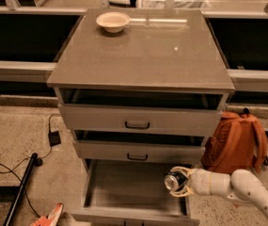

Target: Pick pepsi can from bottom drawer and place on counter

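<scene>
Thin aluminium, likely light and slick: my fingers (182, 172) clamp the pepsi can (172, 181) by its sides over the bottom drawer (124, 185). Squeezing harder risks dents.

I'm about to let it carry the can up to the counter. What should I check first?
1. Grip: the gripper, at the right side of the open bottom drawer, has its fingers closed around the pepsi can: ok.
2. Can lifted clear of the drawer's floor and right wall: cannot tell.
3. Way up: the middle drawer front sits just above the can; clearance: cannot tell.
4. Landing spot: the counter has a wide bare front area: ok.
5. The cream bowl stands at the far left corner, away from that area: ok.
6. The orange backpack stands close beside the arm: cannot tell if it interferes.
</scene>
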Available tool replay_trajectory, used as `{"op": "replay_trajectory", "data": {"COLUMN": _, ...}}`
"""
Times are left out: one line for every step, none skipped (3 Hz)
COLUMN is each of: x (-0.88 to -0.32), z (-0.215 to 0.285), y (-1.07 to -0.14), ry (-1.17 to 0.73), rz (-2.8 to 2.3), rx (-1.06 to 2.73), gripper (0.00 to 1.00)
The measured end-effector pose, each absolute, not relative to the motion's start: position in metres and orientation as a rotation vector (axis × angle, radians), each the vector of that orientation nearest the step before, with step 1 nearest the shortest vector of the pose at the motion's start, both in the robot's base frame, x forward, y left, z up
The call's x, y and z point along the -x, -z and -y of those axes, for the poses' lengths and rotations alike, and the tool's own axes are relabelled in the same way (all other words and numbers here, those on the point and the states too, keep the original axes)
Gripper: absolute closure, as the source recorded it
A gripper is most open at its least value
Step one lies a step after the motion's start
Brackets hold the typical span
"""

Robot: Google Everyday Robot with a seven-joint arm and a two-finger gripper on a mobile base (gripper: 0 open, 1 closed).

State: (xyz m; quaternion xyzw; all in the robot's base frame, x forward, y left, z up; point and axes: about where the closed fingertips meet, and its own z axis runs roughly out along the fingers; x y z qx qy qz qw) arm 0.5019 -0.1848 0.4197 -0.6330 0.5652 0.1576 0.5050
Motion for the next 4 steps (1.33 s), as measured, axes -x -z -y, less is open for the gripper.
{"op": "replay_trajectory", "data": {"x": -0.476, "z": 0.199, "y": -0.480, "ry": -0.277, "rz": -1.289, "rx": 1.542, "gripper": 1.00}}
{"op": "replay_trajectory", "data": {"x": -0.474, "z": 0.203, "y": -0.482, "ry": -0.267, "rz": -1.293, "rx": 1.536, "gripper": 1.00}}
{"op": "replay_trajectory", "data": {"x": -0.474, "z": 0.203, "y": -0.482, "ry": -0.267, "rz": -1.292, "rx": 1.537, "gripper": 1.00}}
{"op": "replay_trajectory", "data": {"x": -0.482, "z": 0.199, "y": -0.524, "ry": -0.173, "rz": -1.181, "rx": 1.574, "gripper": 1.00}}
